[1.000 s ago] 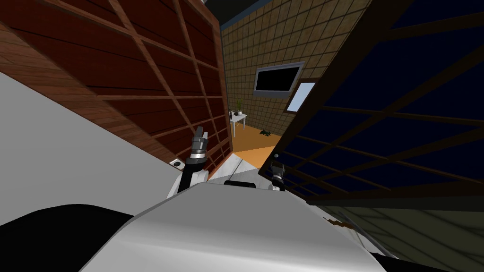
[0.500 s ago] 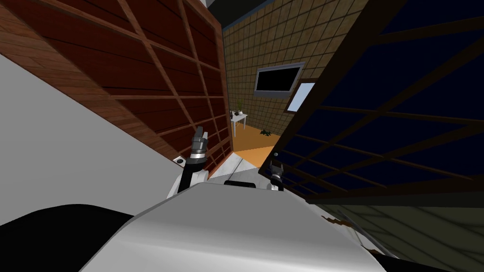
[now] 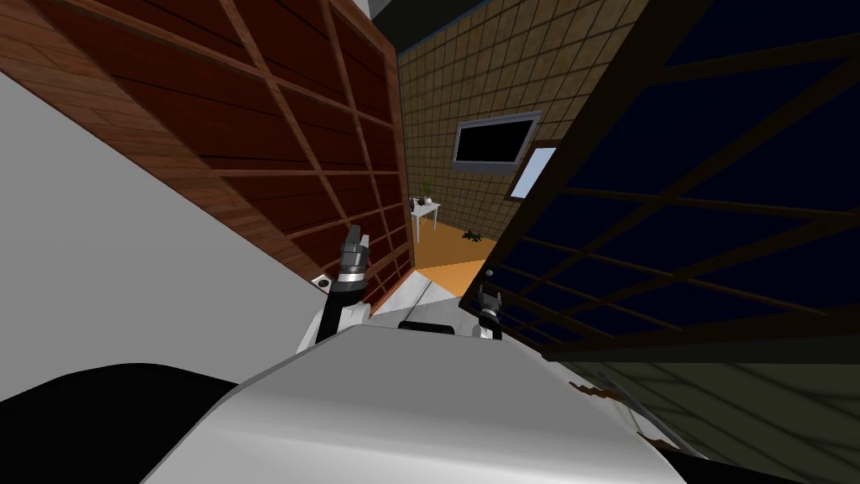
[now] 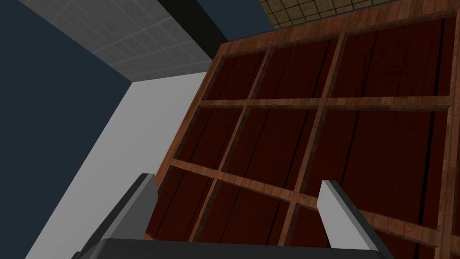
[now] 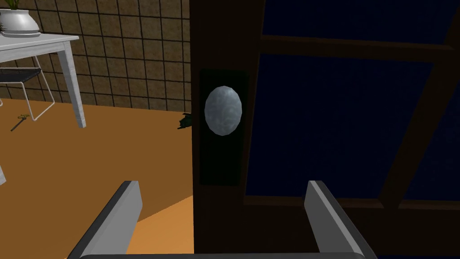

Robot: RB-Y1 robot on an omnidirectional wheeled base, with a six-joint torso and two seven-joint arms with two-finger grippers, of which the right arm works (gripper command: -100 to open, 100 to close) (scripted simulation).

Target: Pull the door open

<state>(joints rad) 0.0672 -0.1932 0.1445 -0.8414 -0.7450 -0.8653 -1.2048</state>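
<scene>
White wall (image 3: pixel 126 252) far left, then a reddish-brown door leaf (image 3: pixel 277 126) with a lattice of wood bars. A small light fitting (image 3: pixel 322 283) with a dark centre sits at that leaf's lower edge. The left gripper (image 3: pixel 359 237) is raised just in front of the leaf. Its 2 fingers (image 4: pixel 144 193) are spread apart with nothing between them. The wrist view looks along them at the lattice panels and shows no contact.

In the middle, a gap between the 2 leaves shows orange floor (image 5: pixel 81 162) and a tan tiled wall (image 3: pixel 504 67) behind. A dark framed panel (image 3: pixel 494 141) hangs on that wall. A white table (image 5: pixel 40 45) stands on the floor by the tiled wall, with a white pot (image 5: pixel 18 22) on its top and a thin wire frame (image 5: pixel 27 90) under it. A small tool (image 5: pixel 20 120) lies on the floor near the table's leg. A dark object (image 5: pixel 184 121) lies at the foot of the wall, too small to tell what.

On the right is the dark door (image 3: pixel 689 210), the task's thing: dark brown frame, navy panes, free edge toward the gap. A round grey knob (image 5: pixel 223 110) sits on a dark plate on the stile at that free edge. The right gripper (image 5: pixel 221 184) points straight at the knob with its 2 fingers apart and empty. The knob lies beyond the tips, not touching. In the head view this gripper sits low, just below the knob, near the door's lower corner.
</scene>
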